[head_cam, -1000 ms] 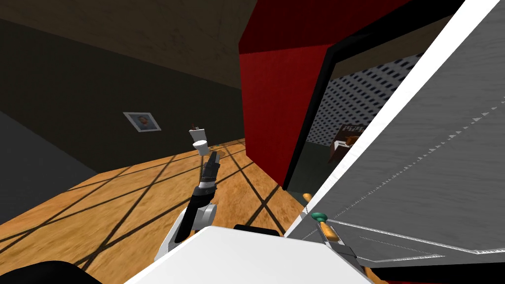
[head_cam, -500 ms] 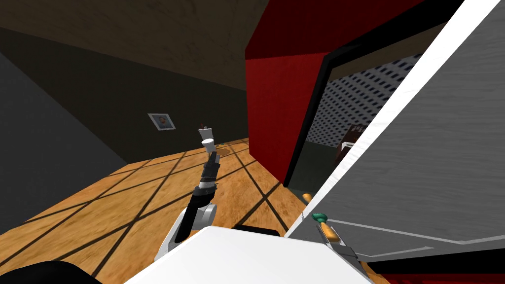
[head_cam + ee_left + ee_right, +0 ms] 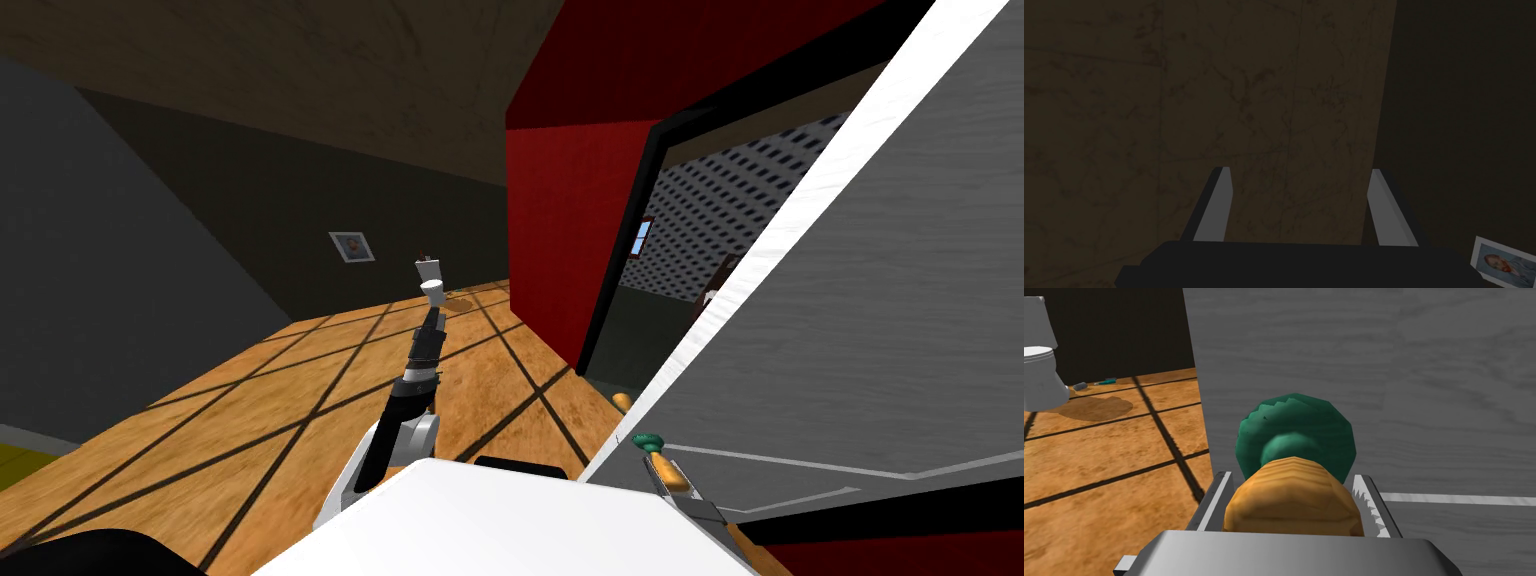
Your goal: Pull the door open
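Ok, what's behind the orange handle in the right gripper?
A dark green round plate on the grey door. The orange handle, clamped in the right gripper, covers the plate's lower part.

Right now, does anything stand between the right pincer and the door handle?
Nothing visible does. The right pincer is shut on the orange handle, its fingers pressing the handle's sides, just in front of the green base plate on the grey door.

One door [image 3: 880, 330], one toilet [image 3: 432, 283], one picture [image 3: 352, 246] (framed, on the wall)
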You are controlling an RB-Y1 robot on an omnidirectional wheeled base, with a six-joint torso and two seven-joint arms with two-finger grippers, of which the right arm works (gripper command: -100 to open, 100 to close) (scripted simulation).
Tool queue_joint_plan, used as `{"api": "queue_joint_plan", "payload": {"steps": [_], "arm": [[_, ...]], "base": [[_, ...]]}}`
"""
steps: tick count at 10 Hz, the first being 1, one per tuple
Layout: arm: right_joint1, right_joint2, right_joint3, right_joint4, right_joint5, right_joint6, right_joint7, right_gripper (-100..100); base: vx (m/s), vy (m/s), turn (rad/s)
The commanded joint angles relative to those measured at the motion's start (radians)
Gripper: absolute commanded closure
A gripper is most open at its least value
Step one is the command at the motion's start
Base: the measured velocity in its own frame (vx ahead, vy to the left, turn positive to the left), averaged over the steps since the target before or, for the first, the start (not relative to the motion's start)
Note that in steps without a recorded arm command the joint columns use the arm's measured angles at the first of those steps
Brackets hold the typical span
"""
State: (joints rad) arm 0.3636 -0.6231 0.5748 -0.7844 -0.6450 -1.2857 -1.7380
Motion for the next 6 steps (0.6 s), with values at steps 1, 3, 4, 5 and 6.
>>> {"api": "queue_joint_plan", "payload": {"steps": [1, 3, 4, 5, 6], "arm": [[-0.004, -0.002, 0.004, 0.009, 0.002, -0.009, -0.006, 100], [-0.013, -0.005, 0.012, 0.027, 0.005, -0.022, -0.018, 100], [-0.016, -0.006, 0.016, 0.035, 0.007, -0.028, -0.023, 100], [-0.02, -0.008, 0.02, 0.044, 0.008, -0.035, -0.028, 100], [-0.024, -0.009, 0.023, 0.052, 0.01, -0.041, -0.033, 100]], "base": [[-0.198, -0.054, 0.134], [-0.231, -0.035, 0.148], [-0.208, -0.056, 0.129], [-0.208, -0.065, 0.156], [-0.214, -0.061, 0.155]]}}
